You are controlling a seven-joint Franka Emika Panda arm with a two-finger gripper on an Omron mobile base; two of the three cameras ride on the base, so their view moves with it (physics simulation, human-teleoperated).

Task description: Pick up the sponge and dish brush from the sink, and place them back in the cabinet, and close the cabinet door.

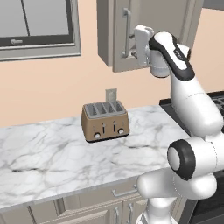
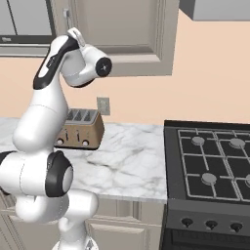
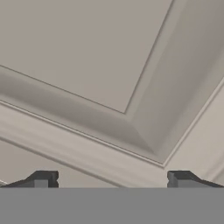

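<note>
The grey-taupe cabinet (image 1: 105,35) hangs on the wall above the counter. Its cabinet door (image 1: 120,39) carries a long silver bar handle (image 1: 127,33) and stands slightly ajar. My gripper (image 1: 139,46) is raised right up against the door, just right of the handle. In the hand view the framed door panel (image 3: 109,78) sits very close, and my gripper (image 3: 111,179) is open, its dark fingertips (image 3: 43,178) wide apart with nothing between them. From the right base view the hand (image 2: 73,35) is at the door (image 2: 117,29). The sponge, dish brush and sink are out of view.
A tan toaster (image 1: 105,121) stands on the white marble counter (image 1: 52,148) below the cabinet, with a wall outlet (image 1: 111,94) behind it. A black gas stove (image 2: 210,161) lies to the right. A window (image 1: 35,22) is at upper left. Beige base units (image 1: 113,205) run under the counter.
</note>
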